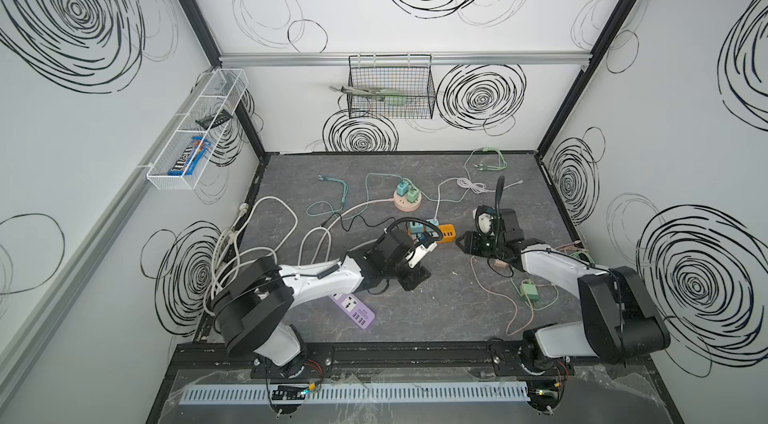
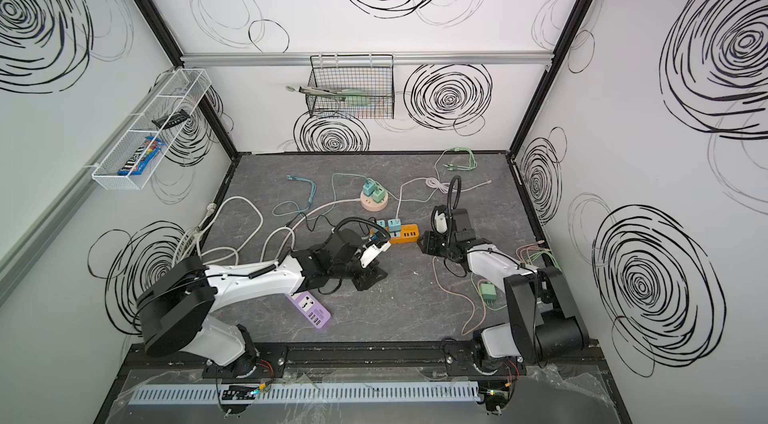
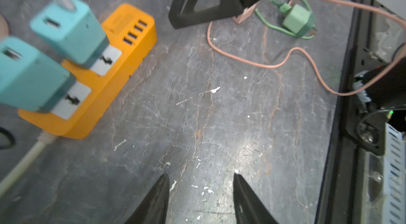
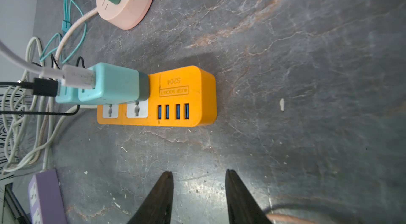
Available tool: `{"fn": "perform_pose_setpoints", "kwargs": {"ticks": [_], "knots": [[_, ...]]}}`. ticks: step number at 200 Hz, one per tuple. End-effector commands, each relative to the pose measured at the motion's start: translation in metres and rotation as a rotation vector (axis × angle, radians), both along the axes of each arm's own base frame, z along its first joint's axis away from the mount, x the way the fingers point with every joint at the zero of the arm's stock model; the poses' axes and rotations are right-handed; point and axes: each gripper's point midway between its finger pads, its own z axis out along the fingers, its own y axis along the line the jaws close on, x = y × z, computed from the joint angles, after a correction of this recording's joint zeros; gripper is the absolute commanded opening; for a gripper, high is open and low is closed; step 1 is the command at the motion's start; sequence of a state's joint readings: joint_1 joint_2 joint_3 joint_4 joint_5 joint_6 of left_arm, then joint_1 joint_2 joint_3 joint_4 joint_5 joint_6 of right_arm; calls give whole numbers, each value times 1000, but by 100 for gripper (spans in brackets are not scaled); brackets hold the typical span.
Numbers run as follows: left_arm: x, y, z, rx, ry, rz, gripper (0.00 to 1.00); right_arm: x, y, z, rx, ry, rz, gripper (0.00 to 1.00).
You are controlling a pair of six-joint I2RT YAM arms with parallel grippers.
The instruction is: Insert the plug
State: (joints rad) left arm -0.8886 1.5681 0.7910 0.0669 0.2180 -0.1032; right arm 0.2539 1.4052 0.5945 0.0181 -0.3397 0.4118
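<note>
Two arms, both empty-handed, that's the short version.

In both top views the left gripper (image 1: 417,279) sits low over the table (image 1: 415,330), between the purple power strip (image 1: 355,309) and the orange power strip (image 1: 444,231). The right gripper (image 2: 427,243) hangs just beside the orange strip's USB end. My guess for the thing to insert is the loose green plug (image 1: 530,291). It's lying near the right arm, well apart from both pincers, with a pink cable (image 1: 486,295) trailing beside it. The blue bag (image 1: 187,163) in the wall basket reads m&m's.

Left wrist view: jaws apart, only bare table between them. Both sockets on the orange strip are taken by teal chargers (image 3: 70,33). The green plug lies on its side, prongs showing.

Right wrist view: jaws apart here too, nothing held. Upside down on the orange strip you can read "4USB SOCKET" and "S204".

What could go wrong? Those cables around the plug could snag or drag along when it's lifted. Because it's on its side, a sloppy grab could leave the prongs crooked at the socket. Nothing pins either strip down, so a hard push might just slide it away.
</note>
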Motion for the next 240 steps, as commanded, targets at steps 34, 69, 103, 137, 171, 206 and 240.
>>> {"fn": "perform_pose_setpoints", "kwargs": {"ticks": [34, 69, 103, 137, 171, 206, 240], "knots": [[46, -6, -19, 31, -45, 166, 47, 3, 12, -13, 17, 1, 39, 34], [66, 5, -36, 89, -58, 241, 49, 10, 21, -21, 3, 3, 63, 35], [83, 23, -45, 103, -40, 307, 49, 18, 37, -25, -2, 0, 96, 35], [103, 39, -50, 106, -33, 363, 51, 29, 51, -28, -22, -2, 104, 36], [121, 48, -46, 95, -40, 403, 53, 37, 57, -29, -11, 7, 77, 37], [136, 50, -48, 113, -48, 428, 55, 42, 64, -33, -7, 16, 81, 38], [149, 50, -46, 124, -72, 444, 56, 43, 69, -27, 5, -5, 80, 39]]}}
